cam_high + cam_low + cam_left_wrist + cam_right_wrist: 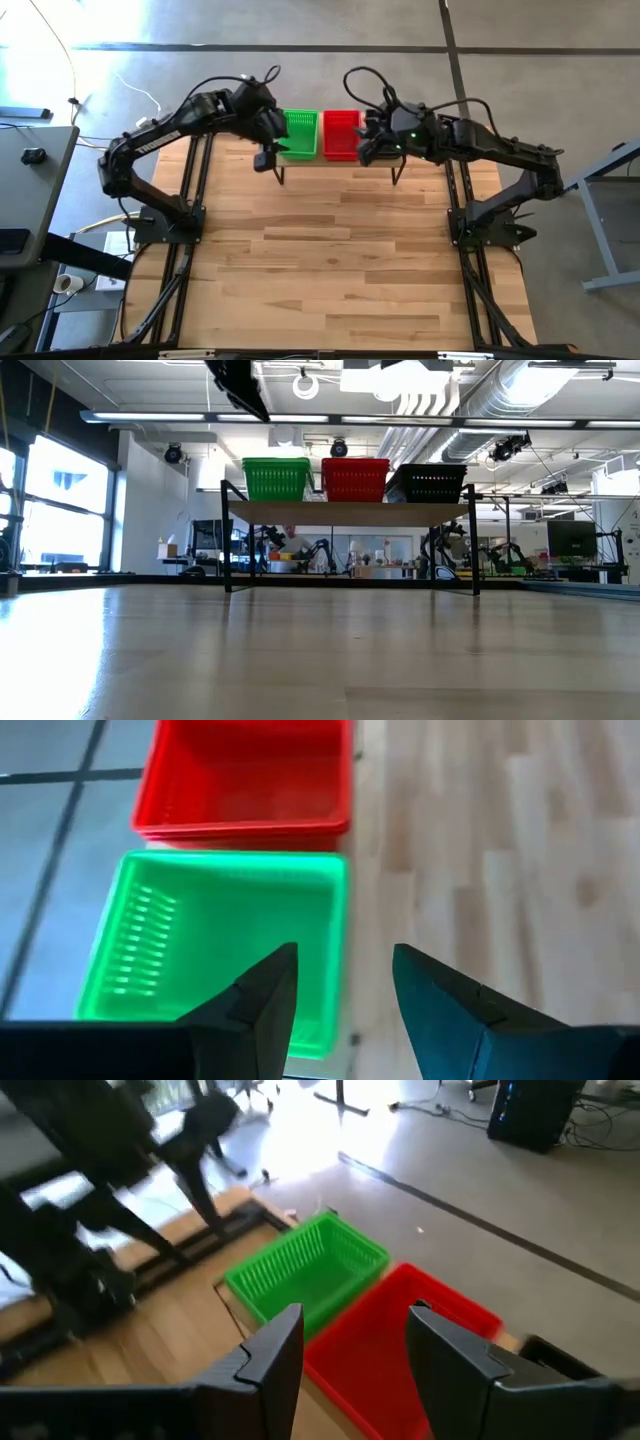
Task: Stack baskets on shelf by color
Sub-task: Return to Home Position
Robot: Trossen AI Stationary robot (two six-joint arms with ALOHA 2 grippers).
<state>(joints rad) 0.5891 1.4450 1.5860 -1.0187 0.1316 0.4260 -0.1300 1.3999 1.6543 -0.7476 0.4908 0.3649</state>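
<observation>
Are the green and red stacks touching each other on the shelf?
Apart. The low view shows a clear gap between the green stack and the red stack.

In the high view my right arm (pixel 480 150) covers the black baskets (pixel 427 483) only in part, and the shelf (pixel 335 163) shows only as a thin strip. In the low view only a dark piece of my left arm (pixel 238 385) shows, cut off at the upper edge. How many baskets nest in the green stack (pixel 276 479) or the red stack (pixel 355 479) I cannot tell. The fingers of my left gripper (pixel 344 952) hide part of the green stack's left side.
</observation>
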